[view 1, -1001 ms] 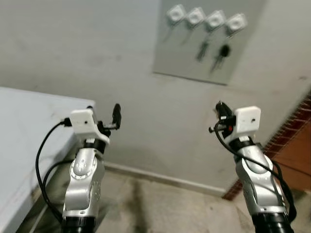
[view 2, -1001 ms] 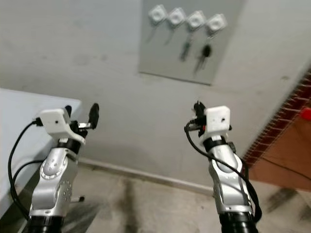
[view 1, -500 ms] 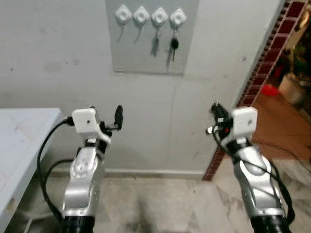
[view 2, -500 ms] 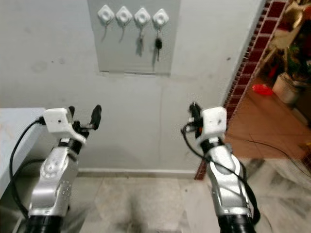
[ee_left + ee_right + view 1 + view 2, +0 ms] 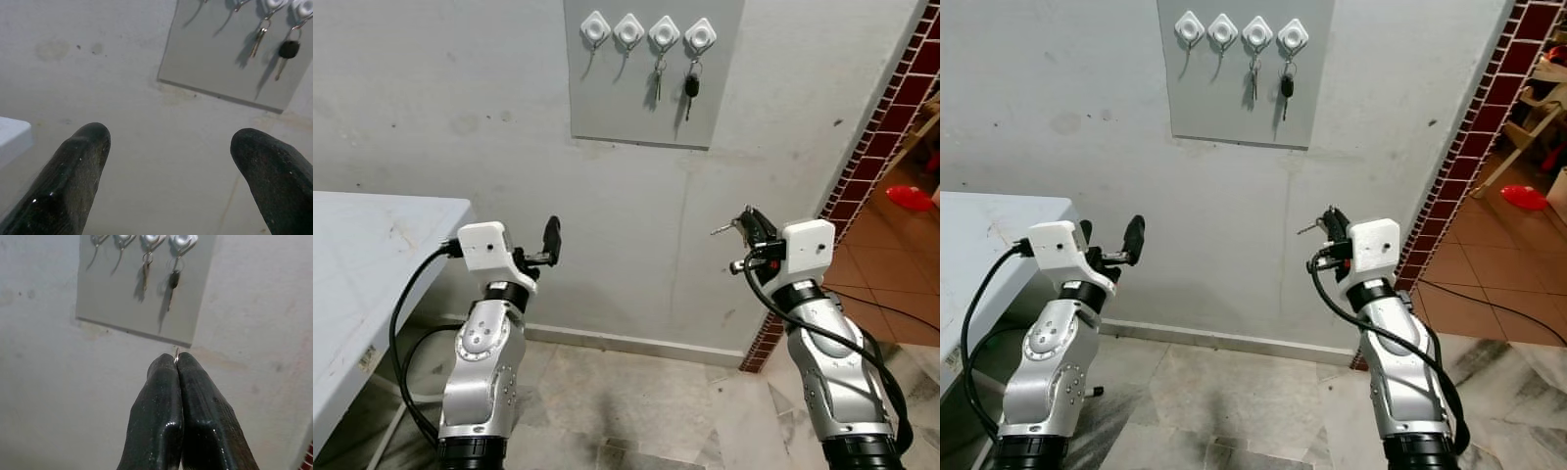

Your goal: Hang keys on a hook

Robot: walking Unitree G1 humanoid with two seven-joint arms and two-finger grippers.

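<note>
A grey hook board point(image 5: 651, 108) hangs on the wall above and ahead, carrying white hooks. Its two left hooks point(image 5: 595, 27) are bare. A silver key point(image 5: 658, 78) hangs on the third hook and a black-headed key point(image 5: 691, 88) on the fourth. My right gripper point(image 5: 747, 219) is held up below and to the right of the board, shut on a key ring point(image 5: 176, 354) whose key point(image 5: 722, 229) pokes out to the left. My left gripper point(image 5: 168, 161) is raised to the same height on the left, open, nothing between its fingers point(image 5: 73, 176).
A white table point(image 5: 362, 255) stands close on my left. A red brick pillar point(image 5: 891, 117) ends the wall on the right, with an orange tiled floor and a red object point(image 5: 913, 198) beyond it. Marble floor tiles point(image 5: 646, 401) lie below.
The camera has swung and levelled, so the board now sits high in the middle. Both arms hold the same pose, the right gripper still shut on the key ring.
</note>
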